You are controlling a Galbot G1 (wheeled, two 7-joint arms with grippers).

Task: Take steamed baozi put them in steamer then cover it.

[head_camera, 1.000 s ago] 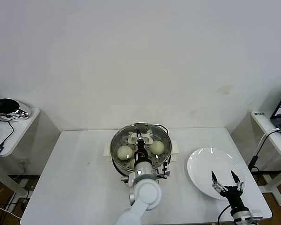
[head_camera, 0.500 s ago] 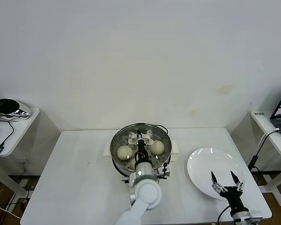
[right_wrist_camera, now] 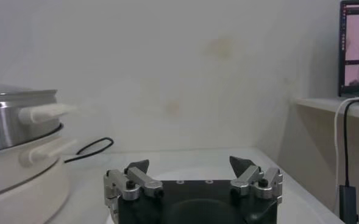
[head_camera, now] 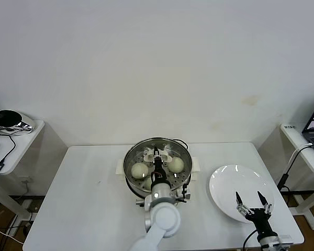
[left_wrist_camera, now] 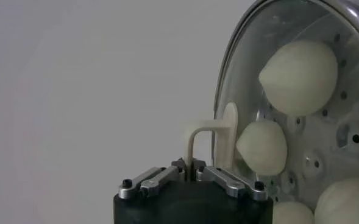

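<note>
A white table (head_camera: 83,198) fills the lower part of the head view. Nearest the robot, at about five o'clock, the right gripper (head_camera: 253,205) hangs over the near edge of a white plate (head_camera: 235,183), its two fingers (right_wrist_camera: 136,168) spread wide with nothing between them. The right wrist view shows the same gap between the dark tips, with the steel pot (right_wrist_camera: 11,119) and its cream base off to one side and a laptop screen (right_wrist_camera: 357,49) on a side desk.

At six o'clock the left arm reaches forward from the robot's body to the middle of the table. The left gripper (head_camera: 157,157) sits over the centre of the steamer (head_camera: 157,166), whose glass lid (head_camera: 165,144) is already in place on the pot. In the left wrist view the left gripper's (left_wrist_camera: 191,169) tips are drawn nearly together around the thin bar of the lid's cream handle (left_wrist_camera: 213,137); whether they grip it or only flank it cannot be told.

Under the glass lie the buns (left_wrist_camera: 301,76): one at about nine o'clock inside the pot, one at three o'clock, and others partly hidden beneath the arm. The wrist view shows four pale rounds on the perforated tray (left_wrist_camera: 350,140).

Farther off, at ten o'clock, a side table (head_camera: 21,141) holds a shiny dark object (head_camera: 10,120)
</note>
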